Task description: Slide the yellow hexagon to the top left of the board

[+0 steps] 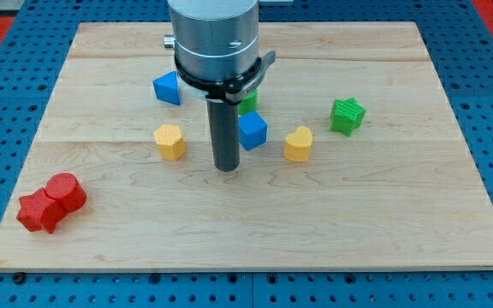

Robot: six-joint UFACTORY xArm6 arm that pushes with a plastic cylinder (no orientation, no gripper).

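Pale wooden board [383, 222] lies on blue pegboard. No pincer shows, only my tip [227, 168], resting between the yellow hexagon block [169, 141] at the view's left and the blue cube [252, 130], touching neither; a yellow heart-shaped block [298, 144] sits further right.

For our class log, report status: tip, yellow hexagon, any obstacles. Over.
My tip down, just right of yellow hexagon, apart. Hexagon mid-board, not yet top left. Blue block sits up-left, near its path.
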